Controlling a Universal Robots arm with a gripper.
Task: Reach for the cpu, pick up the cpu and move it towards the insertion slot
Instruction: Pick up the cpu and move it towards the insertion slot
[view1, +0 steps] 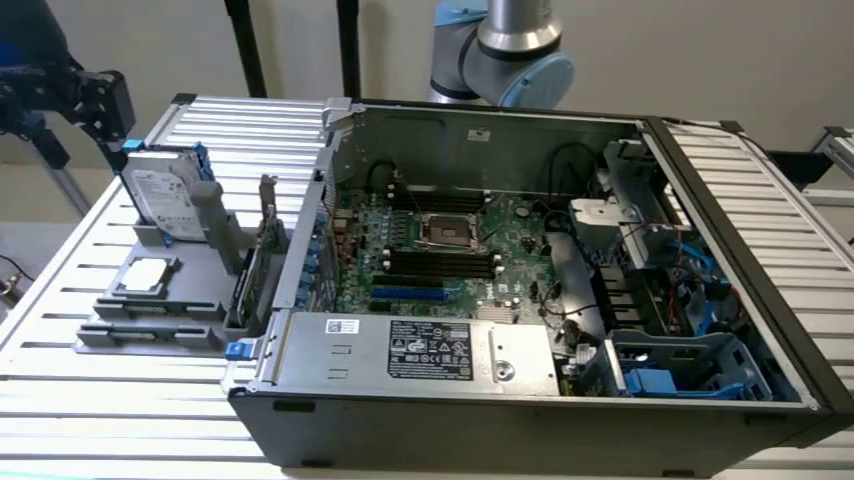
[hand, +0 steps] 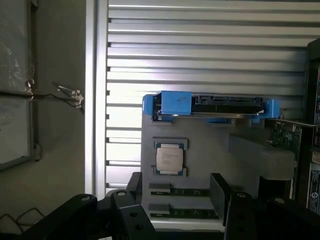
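Silvery square cpu (hand: 169, 159) lies flat on grey tray (hand: 210, 145); fingers (hand: 220, 192) spread wide, empty.

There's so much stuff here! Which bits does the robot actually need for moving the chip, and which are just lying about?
For the job: the cpu; the insertion slot; the gripper, open, near the cpu.
Just lying about: the hard drive; the green card; the power supply.
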